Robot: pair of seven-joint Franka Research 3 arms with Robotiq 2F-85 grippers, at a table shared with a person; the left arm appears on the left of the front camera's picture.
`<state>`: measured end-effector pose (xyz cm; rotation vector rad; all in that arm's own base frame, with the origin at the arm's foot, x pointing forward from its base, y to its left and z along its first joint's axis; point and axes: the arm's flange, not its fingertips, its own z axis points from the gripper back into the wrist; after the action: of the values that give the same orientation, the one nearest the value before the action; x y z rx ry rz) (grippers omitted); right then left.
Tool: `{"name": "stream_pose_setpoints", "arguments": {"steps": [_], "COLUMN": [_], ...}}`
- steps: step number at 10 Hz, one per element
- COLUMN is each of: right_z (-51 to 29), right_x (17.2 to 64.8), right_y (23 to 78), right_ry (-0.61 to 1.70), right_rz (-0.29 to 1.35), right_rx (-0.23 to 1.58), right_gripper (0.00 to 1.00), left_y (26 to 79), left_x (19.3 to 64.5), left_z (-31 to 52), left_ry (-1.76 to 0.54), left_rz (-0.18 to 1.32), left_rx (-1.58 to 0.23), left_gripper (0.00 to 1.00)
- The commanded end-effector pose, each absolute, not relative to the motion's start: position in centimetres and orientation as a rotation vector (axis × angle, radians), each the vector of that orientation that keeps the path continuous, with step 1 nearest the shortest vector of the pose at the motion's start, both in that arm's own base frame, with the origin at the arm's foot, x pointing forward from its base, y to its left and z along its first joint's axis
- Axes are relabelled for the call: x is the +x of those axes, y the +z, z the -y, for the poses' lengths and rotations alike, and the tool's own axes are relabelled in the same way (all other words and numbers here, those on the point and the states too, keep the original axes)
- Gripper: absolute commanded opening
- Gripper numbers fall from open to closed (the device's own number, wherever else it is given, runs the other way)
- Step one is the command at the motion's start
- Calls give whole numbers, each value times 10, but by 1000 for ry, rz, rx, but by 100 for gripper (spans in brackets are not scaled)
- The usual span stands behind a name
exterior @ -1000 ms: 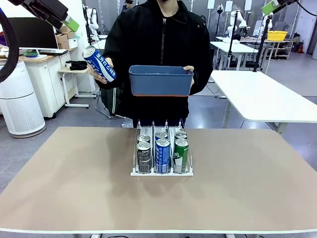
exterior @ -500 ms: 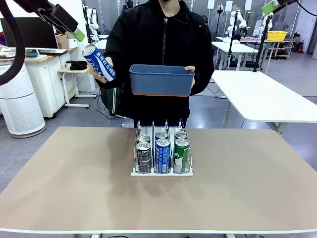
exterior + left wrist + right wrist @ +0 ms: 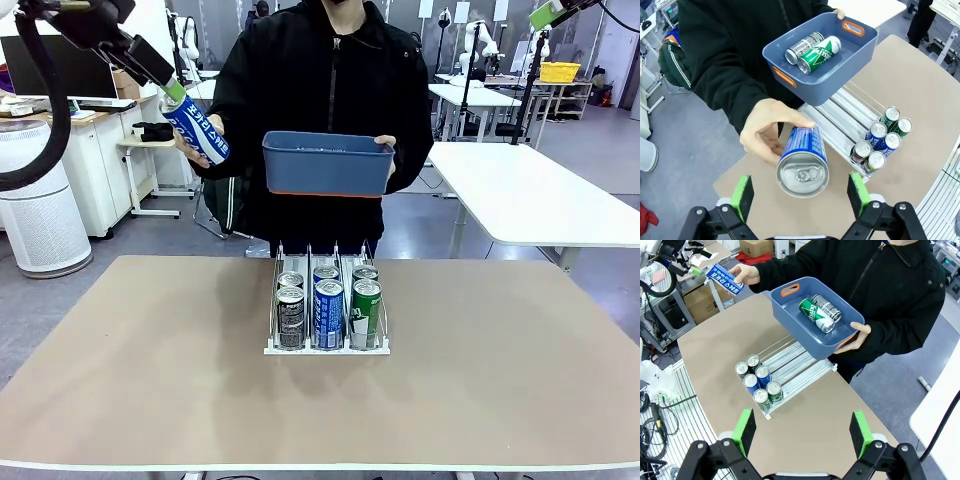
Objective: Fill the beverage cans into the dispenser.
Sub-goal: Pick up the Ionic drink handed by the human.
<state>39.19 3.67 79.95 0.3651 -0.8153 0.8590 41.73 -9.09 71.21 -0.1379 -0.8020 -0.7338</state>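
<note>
Handover of a blue-and-white can (image 3: pixel 203 132) high above and beyond the dispenser (image 3: pixel 327 349), toward its robot-left side. Gripped round the lower body by the person's hand (image 3: pixel 767 134), tilted, silver top raised toward the left hand (image 3: pixel 801 194). Left hand spread to full width and empty, green pads flanking the can top in the wrist view. One fingertip close against the can's rim in the front view, contact not resolvable. Long axis of the can nearly in line with the fingers, hence seen end-on. Probably calls for a closing across the can's width just below the top, with little sideways correction. Right hand (image 3: pixel 802 432) likewise spread wide and empty, high up and off to the dispenser's robot-right, much farther from the can. Left arm clearly the nearer. Dispenser on the bench (image 3: pixel 150 350), six cans (image 3: pixel 329 314) upright at its near end, two per lane, far ends of the lanes free. Blue tub (image 3: pixel 325 165) held above the dispenser's far end, two more cans (image 3: pixel 804 47) lying on their sides inside.
</note>
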Motion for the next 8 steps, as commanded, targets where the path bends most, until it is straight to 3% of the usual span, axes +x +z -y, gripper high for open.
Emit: {"name": "stream_pose_setpoints", "arguments": {"steps": [1,8], "right_z": [-37,-37], "right_x": [392,392], "right_y": [800,800], "right_ry": [857,857], "right_rz": [815,815], "right_rx": [366,366], "right_gripper": [100,100], "left_y": [702,682], "left_x": [424,446], "left_z": [97,98], "left_ry": [-793,-817], "left_rz": [810,779], "left_rx": [-147,-193], "left_gripper": [100,100]}}
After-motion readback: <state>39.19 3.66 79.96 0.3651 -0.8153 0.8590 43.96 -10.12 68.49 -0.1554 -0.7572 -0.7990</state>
